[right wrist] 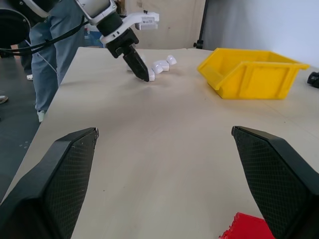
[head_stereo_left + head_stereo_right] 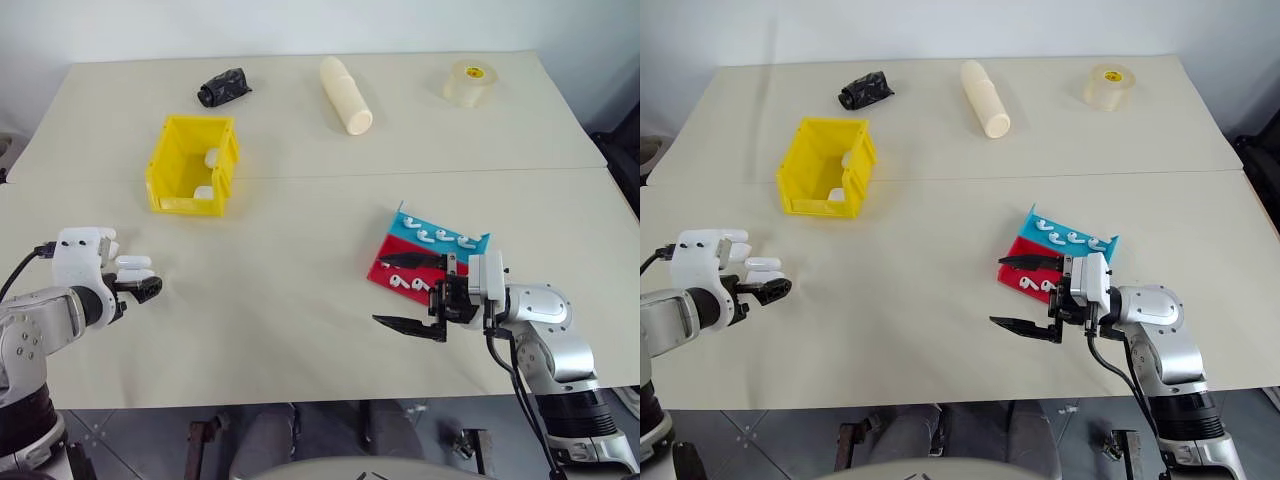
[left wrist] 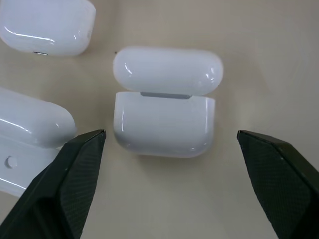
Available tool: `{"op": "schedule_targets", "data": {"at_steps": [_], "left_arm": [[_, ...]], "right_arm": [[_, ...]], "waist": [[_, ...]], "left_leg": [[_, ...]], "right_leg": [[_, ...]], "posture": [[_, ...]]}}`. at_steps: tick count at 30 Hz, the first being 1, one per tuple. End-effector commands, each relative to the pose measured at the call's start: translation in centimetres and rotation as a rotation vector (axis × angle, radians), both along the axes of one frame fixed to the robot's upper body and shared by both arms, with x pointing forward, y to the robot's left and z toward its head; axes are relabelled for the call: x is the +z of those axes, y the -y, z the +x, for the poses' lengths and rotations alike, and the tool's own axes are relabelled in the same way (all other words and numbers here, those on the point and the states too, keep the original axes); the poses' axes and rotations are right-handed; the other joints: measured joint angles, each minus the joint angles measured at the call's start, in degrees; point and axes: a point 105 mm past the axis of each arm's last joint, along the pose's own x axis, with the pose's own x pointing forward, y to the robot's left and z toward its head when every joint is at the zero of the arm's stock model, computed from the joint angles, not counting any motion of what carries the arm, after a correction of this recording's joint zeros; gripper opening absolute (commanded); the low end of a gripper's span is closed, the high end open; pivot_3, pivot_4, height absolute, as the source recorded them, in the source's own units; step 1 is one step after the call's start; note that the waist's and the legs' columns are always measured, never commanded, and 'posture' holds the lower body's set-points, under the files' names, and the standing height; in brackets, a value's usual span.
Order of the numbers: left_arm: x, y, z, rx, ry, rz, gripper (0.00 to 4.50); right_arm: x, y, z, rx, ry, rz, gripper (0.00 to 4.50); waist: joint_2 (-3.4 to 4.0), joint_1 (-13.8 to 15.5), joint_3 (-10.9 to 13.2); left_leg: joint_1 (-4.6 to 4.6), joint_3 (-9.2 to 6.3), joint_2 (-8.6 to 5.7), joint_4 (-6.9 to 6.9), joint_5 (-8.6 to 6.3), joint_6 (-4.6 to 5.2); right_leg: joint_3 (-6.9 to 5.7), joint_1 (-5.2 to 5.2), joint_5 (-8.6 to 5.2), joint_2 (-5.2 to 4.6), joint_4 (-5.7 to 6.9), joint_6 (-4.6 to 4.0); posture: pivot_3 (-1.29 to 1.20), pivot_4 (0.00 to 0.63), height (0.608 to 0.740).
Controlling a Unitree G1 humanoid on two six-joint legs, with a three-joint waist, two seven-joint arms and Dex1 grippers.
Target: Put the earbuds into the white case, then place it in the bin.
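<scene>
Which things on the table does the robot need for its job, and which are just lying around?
Needed: earbuds, white case, yellow bin.
Just lying around: black bundle, cream cylinder, tape roll.

No legible text, brand or number is found anywhere. Faint red markings are seen on the tape roll (image 2: 470, 82) at the table's far right, but cannot be read.

A lab-like test room: a bare beige table (image 2: 300, 300) before a plain white wall (image 2: 300, 25).
</scene>
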Motion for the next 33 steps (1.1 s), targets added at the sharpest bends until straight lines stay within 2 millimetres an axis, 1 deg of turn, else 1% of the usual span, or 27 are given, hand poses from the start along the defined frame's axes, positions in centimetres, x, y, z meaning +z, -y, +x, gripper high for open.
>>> {"op": "schedule_targets", "data": {"at_steps": [1, 5, 8, 11, 16, 19, 21, 23, 26, 28, 30, 31, 33], "left_arm": [[0.7, -0.4, 0.5, 0.000, -0.002, 0.022, 4.49], [0.4, -0.3, 0.8, -0.018, -0.038, 0.028, 4.49], [0.1, -0.9, 0.9, 0.006, -0.068, 0.069, 4.49], [0.1, -1.0, 1.1, 0.021, -0.064, 0.054, 4.49], [-0.9, -0.8, 0.7, 0.006, -0.096, 0.030, 4.49], [-1.2, -0.9, 0.3, 0.002, -0.113, 0.032, 3.90], [-1.3, -1.0, 0.0, 0.000, -0.121, 0.032, 3.26], [-1.5, -1.1, -0.3, -0.005, -0.131, 0.037, 2.80], [-1.0, -0.8, -0.4, -0.027, -0.109, 0.036, 2.79], [-0.1, 0.3, 0.0, -0.074, -0.037, -0.005, 2.79], [2.1, 2.4, 1.1, -0.220, 0.161, -0.042, 2.79], [2.9, 3.7, 1.2, -0.311, 0.245, -0.069, 2.79], [4.5, 6.0, 0.6, -0.476, 0.400, -0.139, 2.79]], "right_arm": [[0.8, -0.5, -0.6, 0.010, 0.032, 0.022, 4.50], [0.7, -0.8, -0.9, -0.001, 0.030, 0.030, 4.50], [0.7, -0.9, -0.9, -0.008, 0.031, 0.036, 4.50], [0.7, -1.0, -0.9, -0.013, 0.033, 0.039, 4.50], [0.7, -1.0, -0.8, -0.027, 0.040, 0.044, 4.50], [0.7, -1.1, -0.7, -0.033, 0.043, 0.046, 4.50], [0.7, -1.1, -0.6, -0.036, 0.045, 0.048, 4.50], [0.7, -1.1, -0.5, -0.038, 0.047, 0.049, 4.50], [0.7, -1.1, -0.4, -0.044, 0.048, 0.049, 4.50], [0.6, -0.9, -0.4, -0.053, 0.049, 0.044, 4.50], [0.7, -0.5, -0.2, -0.070, 0.051, 0.039, 4.50], [0.7, -0.3, -0.1, -0.080, 0.053, 0.034, 4.50], [0.9, 0.3, 0.0, -0.102, 0.056, 0.026, 4.50]], "waist": [[0.00, -0.09, 0.00], [-0.01, -0.34, 0.00], [0.00, -0.37, 0.00], [0.00, -0.40, 0.00], [0.00, -0.41, 0.00], [0.01, -0.47, -0.01], [0.03, -0.60, -0.02], [0.07, -0.73, -0.04], [0.08, -0.88, -0.05], [0.07, -0.83, -0.04], [0.07, -0.57, -0.04], [0.05, -0.51, -0.03], [0.03, -0.37, -0.03]], "left_leg": [[0.00, 0.00, 0.01, 0.00, 0.00, -0.01], [0.00, 0.00, 0.02, 0.00, -0.01, -0.03], [0.00, 0.00, 0.02, 0.00, -0.01, -0.03], [0.02, 0.01, 0.06, 0.00, 0.00, -0.05], [0.03, 0.01, 0.10, 0.01, 0.02, -0.08], [0.04, 0.02, 0.09, 0.01, 0.02, -0.08], [0.06, 0.02, 0.10, 0.01, 0.02, -0.08], [0.07, 0.05, 0.16, 0.00, 0.00, -0.12], [0.09, 0.11, 0.27, 0.00, -0.04, -0.18], [0.09, 0.13, 0.32, 0.00, -0.06, -0.22], [0.07, 0.13, 0.34, 0.00, -0.06, -0.22], [0.04, 0.13, 0.34, 0.01, -0.06, -0.22], [-0.02, 0.12, 0.40, 0.05, -0.07, -0.23]], "right_leg": [[0.00, 0.00, 0.00, 0.01, 0.01, 0.00], [0.01, 0.00, 0.00, 0.01, 0.01, -0.01], [0.01, 0.00, 0.00, 0.01, 0.01, -0.01], [0.01, 0.00, -0.01, 0.04, 0.04, -0.01], [0.02, -0.01, -0.01, 0.08, 0.07, -0.02], [0.04, -0.01, -0.01, 0.07, 0.08, -0.02], [0.05, -0.01, -0.01, 0.09, 0.09, -0.03], [0.08, -0.02, -0.02, 0.14, 0.09, -0.04], [0.16, -0.04, -0.03, 0.26, 0.08, -0.06], [0.17, -0.05, -0.04, 0.31, 0.08, -0.08], [0.17, -0.07, -0.05, 0.33, 0.07, -0.10], [0.16, -0.07, -0.05, 0.32, 0.06, -0.10], [0.10, -0.06, 0.02, 0.32, -0.03, -0.21]], "posture": [[0.00, 0.150, 0.740], [0.00, 0.150, 0.740], [0.00, 0.150, 0.740], [0.00, 0.150, 0.740], [0.00, 0.150, 0.740], [0.00, 0.150, 0.740], [0.00, 0.150, 0.740], [0.00, 0.150, 0.740], [0.00, 0.150, 0.740], [0.00, 0.150, 0.740], [0.00, 0.150, 0.740], [0.00, 0.150, 0.740], [0.00, 0.150, 0.740]]}}
